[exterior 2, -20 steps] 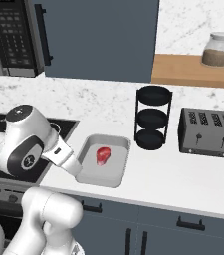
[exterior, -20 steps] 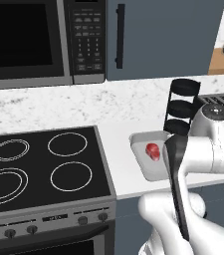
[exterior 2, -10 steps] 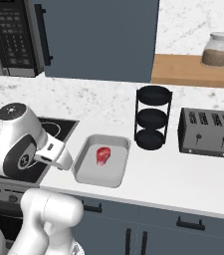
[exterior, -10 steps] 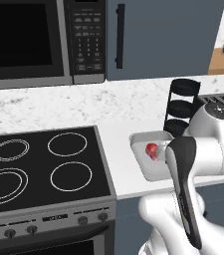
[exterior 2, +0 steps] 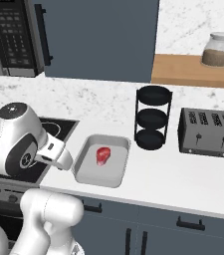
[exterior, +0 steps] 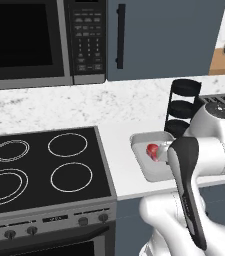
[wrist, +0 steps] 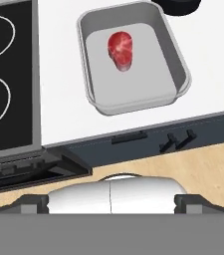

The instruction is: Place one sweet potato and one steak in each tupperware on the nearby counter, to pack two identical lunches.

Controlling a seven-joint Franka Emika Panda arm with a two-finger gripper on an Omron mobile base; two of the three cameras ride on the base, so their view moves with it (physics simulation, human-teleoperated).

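Pincer [wrist: 111, 199] open, empty, high beside tupperware [wrist: 178, 60] holding 1 steak [wrist: 121, 50]; fetch sweet potato next, drop it beside steak

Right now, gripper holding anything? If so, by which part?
Nothing held. The gripper is open with empty space between its fingertips, pulled back off the counter. The steak lies loose in the tupperware.
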